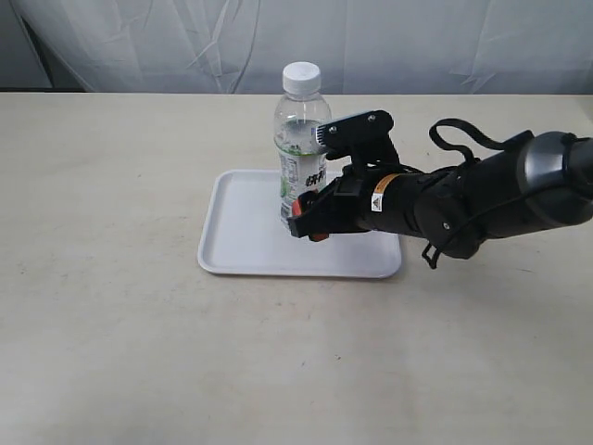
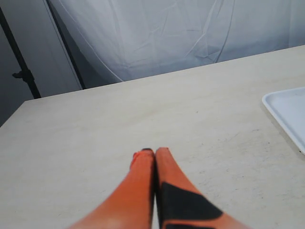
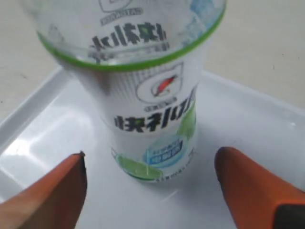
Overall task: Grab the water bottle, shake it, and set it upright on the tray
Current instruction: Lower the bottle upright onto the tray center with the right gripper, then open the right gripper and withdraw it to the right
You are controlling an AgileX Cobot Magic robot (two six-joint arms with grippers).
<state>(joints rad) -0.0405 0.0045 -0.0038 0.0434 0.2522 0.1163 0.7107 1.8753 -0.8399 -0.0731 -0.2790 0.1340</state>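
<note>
The water bottle (image 1: 300,139) stands upright on the white tray (image 1: 243,236), its white cap on top and its label round the lower half. In the right wrist view the bottle (image 3: 147,114) rests on the tray floor (image 3: 248,129). My right gripper (image 1: 307,221) (image 3: 150,183) is open, low beside the bottle's base; its orange fingers (image 3: 52,191) stand wide apart and touch nothing. My left gripper (image 2: 155,151) is shut with nothing in it, hovering over bare table; it does not show in the exterior view.
The beige table (image 1: 111,352) spreads around the tray. A white cloth backdrop (image 1: 278,37) hangs behind the far edge. A corner of the tray (image 2: 288,112) shows in the left wrist view, and a dark stand (image 2: 21,71) sits beyond the table.
</note>
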